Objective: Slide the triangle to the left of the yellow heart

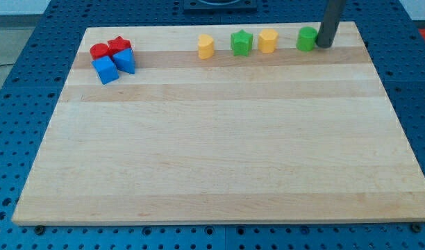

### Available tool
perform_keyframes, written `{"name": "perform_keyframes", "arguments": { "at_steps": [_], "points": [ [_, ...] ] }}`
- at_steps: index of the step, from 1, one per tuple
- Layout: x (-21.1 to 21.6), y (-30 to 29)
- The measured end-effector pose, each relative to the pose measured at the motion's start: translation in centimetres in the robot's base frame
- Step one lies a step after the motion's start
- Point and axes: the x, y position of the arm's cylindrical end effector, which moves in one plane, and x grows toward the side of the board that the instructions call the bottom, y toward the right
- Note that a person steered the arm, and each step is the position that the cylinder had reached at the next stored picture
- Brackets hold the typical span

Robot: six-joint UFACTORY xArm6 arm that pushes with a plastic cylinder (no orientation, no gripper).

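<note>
no text, label, brand, number or sign can be read anywhere in the camera view. the table [219, 153] is bare pale wood with only its grain showing, and the coloured blocks on it have plain, unmarked faces.
</note>
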Motion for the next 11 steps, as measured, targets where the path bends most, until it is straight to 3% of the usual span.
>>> {"name": "perform_keyframes", "arguments": {
  "at_steps": [1, 2, 3, 4, 5, 7, 11],
  "points": [
    [-0.8, -0.1],
    [2.5, 1.6],
    [7.9, -4.0],
    [9.6, -13.1],
    [9.1, -22.8],
    [8.5, -32.4],
    [8.2, -36.5]
  ]
}}
